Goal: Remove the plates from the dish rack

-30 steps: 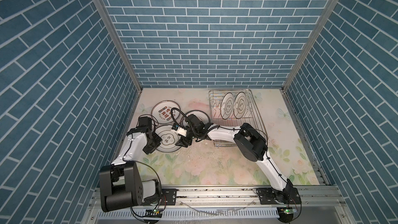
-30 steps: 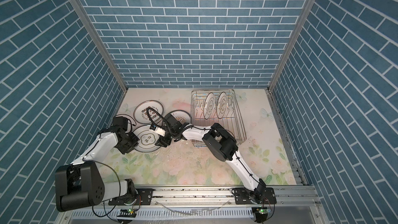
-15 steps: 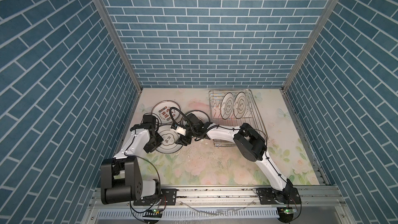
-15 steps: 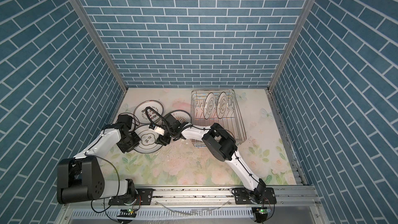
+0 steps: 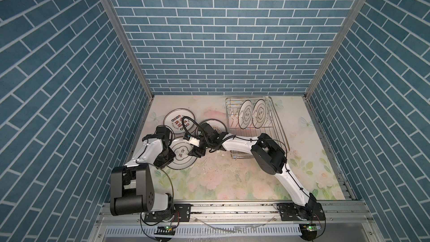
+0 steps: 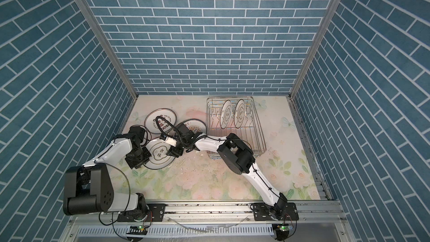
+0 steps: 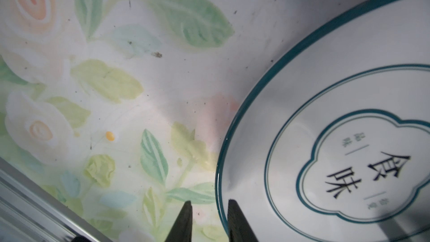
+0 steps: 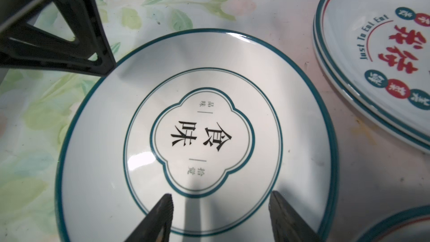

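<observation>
A white plate with a flower outline (image 5: pixel 182 157) (image 6: pixel 160 154) (image 8: pixel 209 136) (image 7: pixel 325 136) lies flat on the table at the left. My left gripper (image 7: pixel 209 206) (image 5: pixel 170 158) (image 6: pixel 144 157) is at its left edge. The jaws stand slightly open astride the rim, with a gap on the outer side. My right gripper (image 8: pixel 221 202) (image 5: pixel 196 153) (image 6: pixel 175 152) hovers open over the plate's right part, holding nothing. Two plates (image 5: pixel 246 114) (image 5: pixel 259 112) (image 6: pixel 226 114) (image 6: pixel 239 112) stand upright in the dish rack (image 5: pixel 267 136) (image 6: pixel 256 136).
A red-character plate (image 5: pixel 178 122) (image 6: pixel 160 121) (image 8: pixel 384 54) and a sunburst plate (image 5: pixel 215 126) (image 6: pixel 196 128) lie flat behind the flower plate. The left gripper's black body (image 8: pixel 69 31) stands at the plate's rim. The left wall and front rail are close.
The left jaws have parted a little around the plate's rim and the left forearm has shifted slightly. The right gripper has stayed open over the plate, nearly still.
</observation>
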Action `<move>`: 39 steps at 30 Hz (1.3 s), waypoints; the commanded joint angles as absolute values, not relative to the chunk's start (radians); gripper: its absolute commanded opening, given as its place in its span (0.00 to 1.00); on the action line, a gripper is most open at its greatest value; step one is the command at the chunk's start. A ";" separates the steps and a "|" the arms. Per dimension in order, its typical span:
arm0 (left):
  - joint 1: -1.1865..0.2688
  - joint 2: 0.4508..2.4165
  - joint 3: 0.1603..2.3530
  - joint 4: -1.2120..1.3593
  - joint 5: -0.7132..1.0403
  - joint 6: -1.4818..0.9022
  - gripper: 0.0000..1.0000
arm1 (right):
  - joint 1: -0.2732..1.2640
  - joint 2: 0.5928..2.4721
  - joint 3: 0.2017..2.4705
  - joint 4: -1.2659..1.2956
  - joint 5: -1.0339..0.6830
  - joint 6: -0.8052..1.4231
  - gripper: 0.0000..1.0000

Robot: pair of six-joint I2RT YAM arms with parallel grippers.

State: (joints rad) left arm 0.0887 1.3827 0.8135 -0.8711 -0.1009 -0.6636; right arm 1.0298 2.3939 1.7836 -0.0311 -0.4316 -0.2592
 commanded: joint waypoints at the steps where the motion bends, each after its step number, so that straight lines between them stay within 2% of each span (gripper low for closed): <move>1: 0.084 1.326 0.811 -0.901 -0.128 -0.659 0.30 | 1.035 2.369 1.799 -0.022 -0.419 -0.288 0.67; 3: 0.084 1.275 0.833 -0.906 -0.136 -0.653 0.33 | 1.035 2.328 1.784 0.006 -0.404 -0.285 0.69; 6: 0.084 1.166 0.862 -0.903 -0.125 -0.653 0.50 | 1.034 2.238 1.721 0.086 -0.382 -0.273 0.71; 9: 0.084 1.058 0.885 -0.896 -0.090 -0.664 0.54 | 1.033 2.125 1.643 0.149 -0.372 -0.266 0.72; 12: 0.084 0.961 0.907 -0.897 -0.048 -0.691 0.66 | 1.034 2.032 1.573 0.193 -0.368 -0.246 0.73; 15: 0.083 0.877 0.928 -0.857 0.070 -0.725 0.84 | 1.031 1.952 1.503 0.238 -0.341 -0.206 0.77; 17: 0.074 0.827 0.924 -0.796 0.126 -0.772 0.99 | 1.028 1.906 1.464 0.249 -0.283 -0.161 0.86; 20: 0.017 0.785 0.899 -0.692 0.142 -0.844 1.00 | 1.009 1.828 1.427 0.215 -0.214 -0.071 0.99; 24: -0.162 0.712 0.766 -0.417 0.061 -0.919 1.00 | 0.959 1.729 1.393 0.102 -0.148 0.018 0.99; 29: -0.387 0.741 0.725 -0.213 -0.041 -0.836 1.00 | 0.838 1.578 1.275 0.065 -0.112 0.165 0.99; 33: -0.483 0.795 0.661 0.019 0.003 -0.762 1.00 | 0.756 1.510 1.245 -0.012 -0.054 0.192 0.99; 37: -0.553 0.859 0.680 0.071 -0.001 -0.683 1.00 | 0.685 1.490 1.217 -0.034 0.055 0.224 0.99; 39: -0.581 0.891 0.691 0.094 -0.002 -0.654 1.00 | 0.644 1.495 1.224 -0.059 0.051 0.245 0.99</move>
